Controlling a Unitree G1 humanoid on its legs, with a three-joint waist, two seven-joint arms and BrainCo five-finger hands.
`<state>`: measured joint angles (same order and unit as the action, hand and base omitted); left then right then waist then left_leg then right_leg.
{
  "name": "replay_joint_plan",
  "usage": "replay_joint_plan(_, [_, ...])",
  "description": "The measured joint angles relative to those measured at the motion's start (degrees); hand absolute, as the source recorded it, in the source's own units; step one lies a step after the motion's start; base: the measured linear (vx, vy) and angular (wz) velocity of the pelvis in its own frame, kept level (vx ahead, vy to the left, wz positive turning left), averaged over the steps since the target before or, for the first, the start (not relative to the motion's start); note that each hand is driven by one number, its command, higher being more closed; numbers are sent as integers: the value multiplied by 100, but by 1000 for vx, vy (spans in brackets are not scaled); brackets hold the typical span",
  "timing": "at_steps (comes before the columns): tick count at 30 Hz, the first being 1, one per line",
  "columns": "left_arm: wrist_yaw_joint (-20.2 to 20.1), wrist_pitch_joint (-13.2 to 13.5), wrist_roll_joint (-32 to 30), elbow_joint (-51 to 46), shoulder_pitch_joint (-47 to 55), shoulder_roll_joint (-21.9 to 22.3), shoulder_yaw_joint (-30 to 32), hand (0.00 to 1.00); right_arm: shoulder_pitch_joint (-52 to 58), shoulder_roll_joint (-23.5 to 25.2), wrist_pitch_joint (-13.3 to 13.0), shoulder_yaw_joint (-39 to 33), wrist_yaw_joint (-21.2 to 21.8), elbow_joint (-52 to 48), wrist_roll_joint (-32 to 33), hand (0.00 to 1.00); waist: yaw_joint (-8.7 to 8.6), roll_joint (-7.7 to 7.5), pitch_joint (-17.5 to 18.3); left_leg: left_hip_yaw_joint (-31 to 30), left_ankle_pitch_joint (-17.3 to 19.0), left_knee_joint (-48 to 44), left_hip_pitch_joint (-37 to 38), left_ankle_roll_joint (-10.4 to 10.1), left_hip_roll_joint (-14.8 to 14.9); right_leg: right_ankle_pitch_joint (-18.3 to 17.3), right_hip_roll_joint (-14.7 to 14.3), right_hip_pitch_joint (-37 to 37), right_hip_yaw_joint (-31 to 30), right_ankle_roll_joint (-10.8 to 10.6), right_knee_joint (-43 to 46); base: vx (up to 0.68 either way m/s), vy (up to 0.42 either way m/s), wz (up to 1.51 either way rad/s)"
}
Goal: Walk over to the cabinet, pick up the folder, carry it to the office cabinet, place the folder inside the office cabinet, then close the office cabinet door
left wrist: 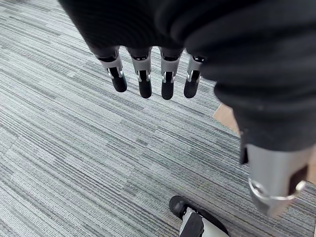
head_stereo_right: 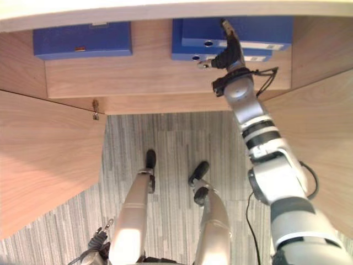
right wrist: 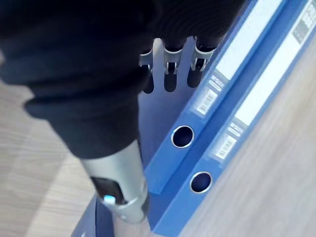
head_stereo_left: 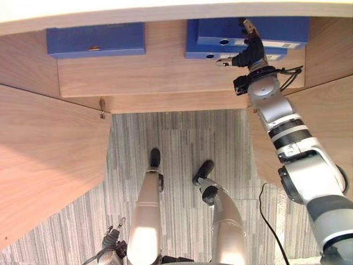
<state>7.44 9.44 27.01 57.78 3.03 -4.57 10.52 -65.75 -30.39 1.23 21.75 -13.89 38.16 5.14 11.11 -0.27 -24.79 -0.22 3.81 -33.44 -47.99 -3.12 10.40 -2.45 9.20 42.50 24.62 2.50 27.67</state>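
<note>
Two blue folders lie stacked at the right of the wooden cabinet shelf [head_stereo_left: 165, 74]. My right hand [head_stereo_left: 251, 52] reaches in over them. Its straight fingers [right wrist: 170, 74] lie flat on the cover of the top folder [head_stereo_left: 284, 27], and the thumb [right wrist: 121, 197] hangs free beside the spine, so the hand is open. The lower folder [right wrist: 247, 113] juts out beneath, spine holes facing me. A third blue folder [head_stereo_left: 96, 38] lies alone at the shelf's left. My left hand [head_stereo_left: 110, 240] hangs low beside my leg, fingers [left wrist: 143, 81] straight above the carpet.
The cabinet's two wooden doors stand open towards me, one on the left [head_stereo_left: 49, 160] and one on the right [head_stereo_left: 331, 110], with grey striped carpet [head_stereo_left: 176, 143] between them. A pale top panel [head_stereo_left: 165, 11] overhangs the shelf.
</note>
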Motion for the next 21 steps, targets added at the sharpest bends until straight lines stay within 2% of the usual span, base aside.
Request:
replay_joint_plan(2, [-20, -3, -7, 0, 49, -26, 44, 0, 135, -88, -21, 31, 55, -519, 34, 0, -101, -53, -35, 3, 20, -28, 0, 0, 8, 0, -8, -5, -10, 0, 4, 10, 10, -2])
replay_joint_plan(5, [-43, -10, -25, 0, 88, -40, 121, 0, 426, -224, -85, 26, 101, -1197, 38, 0, -134, -111, -74, 43, 80, -106, 4, 7, 45, -1, -33, -5, -64, -2, 26, 17, 20, -10])
replay_joint_plan(11, [-95, -15, -153, 0, 113, -88, 120, 0, 781, -195, -119, 89, 137, -2347, 31, 0, -236, -177, -136, 78, 118, -117, 5, 19, 55, -3, -42, 16, -104, -4, 36, 10, 13, -3])
replay_joint_plan(12, [-106, -36, -247, 0, 118, -96, 120, 0, 813, -142, -158, 148, 140, -2779, 21, 0, -237, -199, -163, 76, 119, -110, 4, 17, 56, -4, -46, 19, -103, -4, 34, 0, 0, 0])
replay_joint_plan(14, [-108, -43, -257, 0, 126, -102, 119, 0, 812, -103, -265, 315, 143, -3036, 24, 0, -237, -211, -170, 76, 121, -105, 4, 15, 56, -5, -47, 19, -103, -5, 29, 15, 6, 0])
replay_joint_plan(16, [-125, -46, -279, 0, 146, -156, 118, 0, 812, 45, -492, 808, 268, -3406, 40, 0, -232, -246, -191, 73, 123, -94, 3, 13, 52, -11, -47, 18, -102, -12, 28, 16, 7, 0])
replay_joint_plan(18, [-132, -48, -334, 0, 175, -205, 116, 0, 814, 255, -602, 1204, 414, -3393, 52, 0, -203, -258, -198, 64, 125, -89, -6, 10, 48, -15, -46, 17, -95, -19, 17, 0, 0, 0])
replay_joint_plan(21, [-134, -44, -472, 3, 178, -285, 100, 0, 811, 851, -607, 1492, 547, -2933, 91, 0, -88, -257, -200, 39, 128, -87, -25, 7, 44, -19, -47, 16, -72, -24, 2, 17, 11, 2])
